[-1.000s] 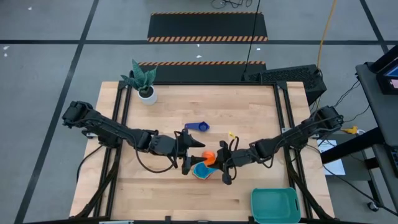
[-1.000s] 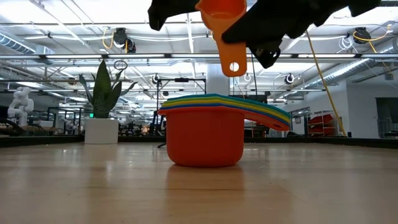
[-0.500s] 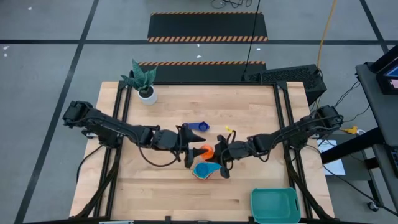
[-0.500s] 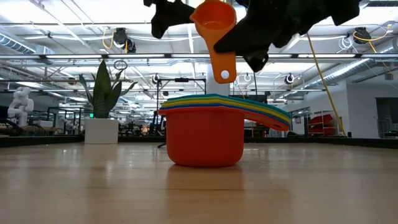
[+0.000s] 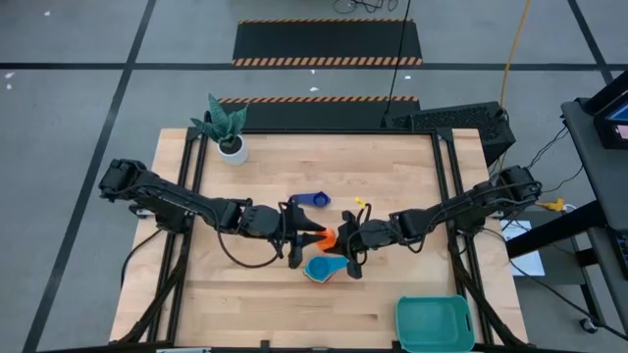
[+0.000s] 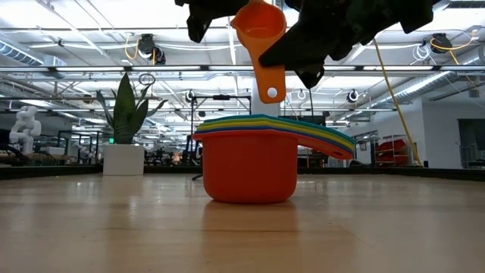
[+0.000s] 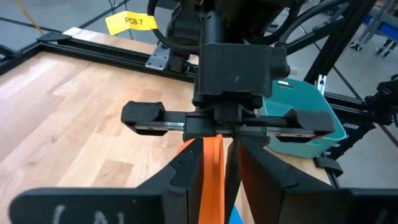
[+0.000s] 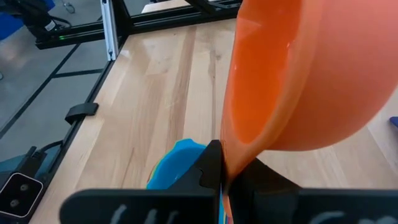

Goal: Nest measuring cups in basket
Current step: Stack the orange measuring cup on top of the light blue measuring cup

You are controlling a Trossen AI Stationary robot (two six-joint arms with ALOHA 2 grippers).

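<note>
Your orange cup hangs mid-table above the nested stack, pinched by the right gripper, while the left gripper closes on it from the opposite side. Navy cup lies just behind them. Basket sits well apart at the table's near right corner; plant pot at the far left.

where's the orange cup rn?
High view: orange cup is mid-table, held aloft by the right hand as the left hand closes on it, above the cup stack.
</note>
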